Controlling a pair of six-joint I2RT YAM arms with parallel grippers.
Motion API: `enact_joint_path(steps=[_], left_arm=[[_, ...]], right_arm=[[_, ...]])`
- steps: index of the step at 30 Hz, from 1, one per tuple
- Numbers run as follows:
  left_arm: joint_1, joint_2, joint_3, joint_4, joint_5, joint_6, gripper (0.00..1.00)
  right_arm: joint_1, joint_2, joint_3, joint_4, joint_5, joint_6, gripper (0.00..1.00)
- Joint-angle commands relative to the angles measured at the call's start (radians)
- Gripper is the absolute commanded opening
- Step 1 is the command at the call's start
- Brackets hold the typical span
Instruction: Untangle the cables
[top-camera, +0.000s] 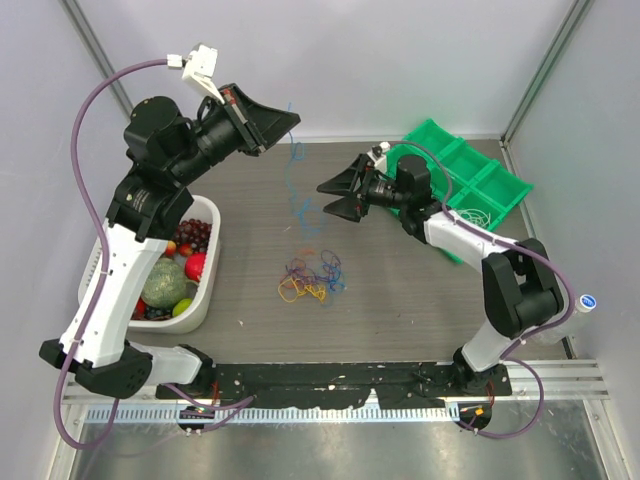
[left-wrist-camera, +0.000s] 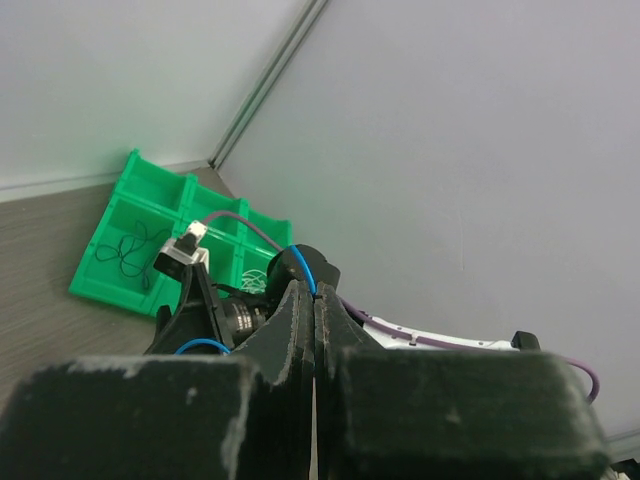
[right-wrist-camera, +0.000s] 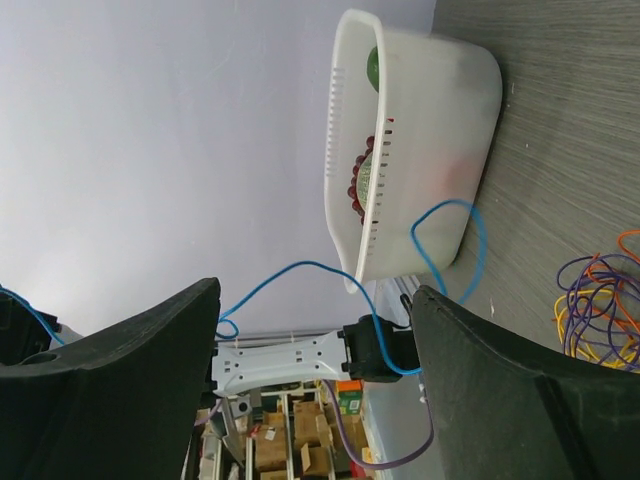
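- Grey wood-grain table (top-camera: 400, 290) is carrying the items below.
- White basket (top-camera: 212, 255), holding fruit (top-camera: 165, 285), is sitting at the left edge.
- Green compartment tray (top-camera: 500, 185) is lying at the far right corner.
- Tangled cables (top-camera: 312, 278), purple, orange, yellow and blue, are resting mid-table, well apart from both.

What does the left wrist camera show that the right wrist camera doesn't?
Only the left wrist view shows the green compartment tray with a dark cable coil in one compartment, and the left gripper shut on the blue cable.

Only the right wrist view shows the white basket holding fruit, the tangle of purple, orange and yellow cables on the table, and the right gripper, which is open.

Both show the blue cable hanging in the air and the grey wood-grain tabletop.
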Motion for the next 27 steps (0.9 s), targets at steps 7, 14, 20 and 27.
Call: enact_joint_path(steps=[7, 14, 20, 27], left_arm=[[0.002, 0.021, 0.021, 0.065, 0.015, -0.018, 0.00], [0.002, 0.013, -0.025, 0.072, 0.012, -0.025, 0.00], [0.002, 0.024, -0.017, 0.074, 0.015, -0.022, 0.00], [0.002, 0.019, -0.025, 0.069, 0.013, -0.021, 0.00]], right_arm=[[0.050, 0.059, 0.099, 0.050, -0.052, 0.050, 0.83], [0.073, 0.087, 0.155, 0.196, -0.054, 0.208, 0.83], [0.079, 0.071, 0.187, 0.084, -0.074, 0.167, 0.78], [0.064, 0.010, 0.267, -0.319, 0.015, -0.145, 0.81]])
